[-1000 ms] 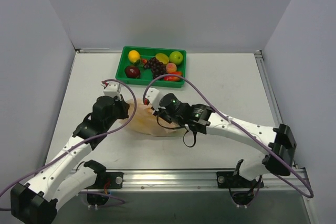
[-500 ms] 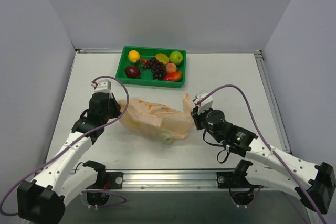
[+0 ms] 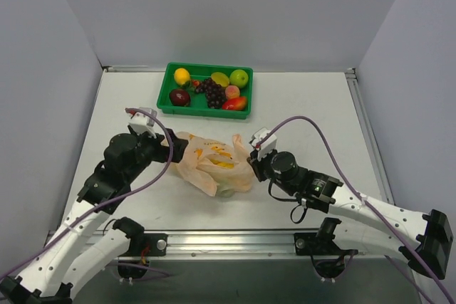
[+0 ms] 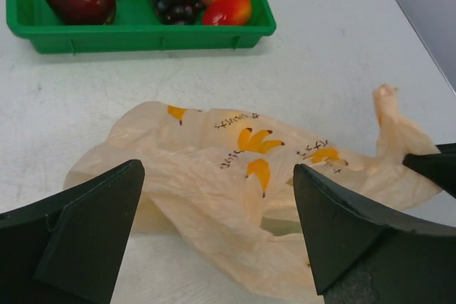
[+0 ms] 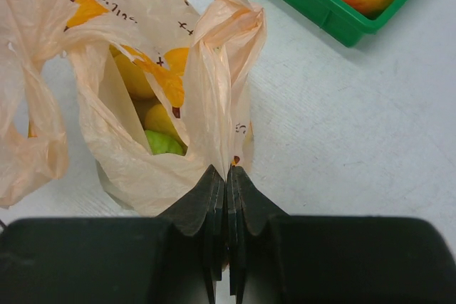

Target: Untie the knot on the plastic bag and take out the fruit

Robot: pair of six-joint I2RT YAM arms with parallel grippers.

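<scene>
Item: plastic bag (image 3: pixel 214 164), pale peach with banana prints, lying crumpled on the table (image 3: pixel 313 119) at the centre of the top view, below the green tray (image 3: pixel 203 112) and apart from it; its long axis runs left to right across the frame, between the two arms. Contents: fruit (image 5: pixel 162 143), one green piece and some yellow ones, seen in the right wrist view through a gaping mouth near the bag's middle. Knot: no tied bunch can be made out; the handles look loose, so the untying reads as done or nearly so. Right gripper (image 5: pixel 226 176): jaws closed flat on a thin upright flap of the bag, holding that edge of the mouth up. Left gripper (image 4: pixel 214 243): fingers spread wide, empty, at the bag's left end with the bag ahead of and between them; contact cannot be told. Governing relation: the mouth lies near the bag's middle, between the two grippers; the free left gripper sits at the bag's left end and would likely have to travel rightward along the long axis to reach the fruit
</scene>
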